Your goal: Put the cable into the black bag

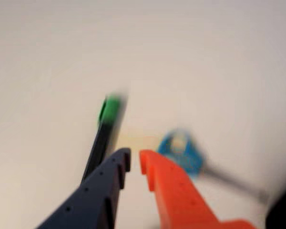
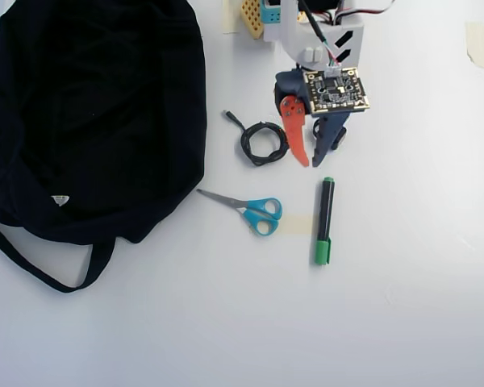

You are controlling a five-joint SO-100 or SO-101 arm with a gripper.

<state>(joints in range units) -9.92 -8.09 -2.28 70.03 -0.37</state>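
Hovering above the white table [image 2: 403, 322], the gripper [image 2: 312, 159] stands slightly parted, one orange plastic finger [image 1: 176, 191] and one dark blue, nothing between them. The cable [image 2: 261, 142], a black coil with a loose end, lies just beside the orange finger in the overhead view, apparently not touching. The black bag [image 2: 89, 113], soft cloth with a strap, lies well to the left. Blue-handled scissors [image 2: 254, 210] and a green-capped marker [image 2: 324, 220] lie below; the wrist view is blurred.

No legible text, brand or number was found; the tag on the black bag [image 2: 60, 199] was too small to be read.
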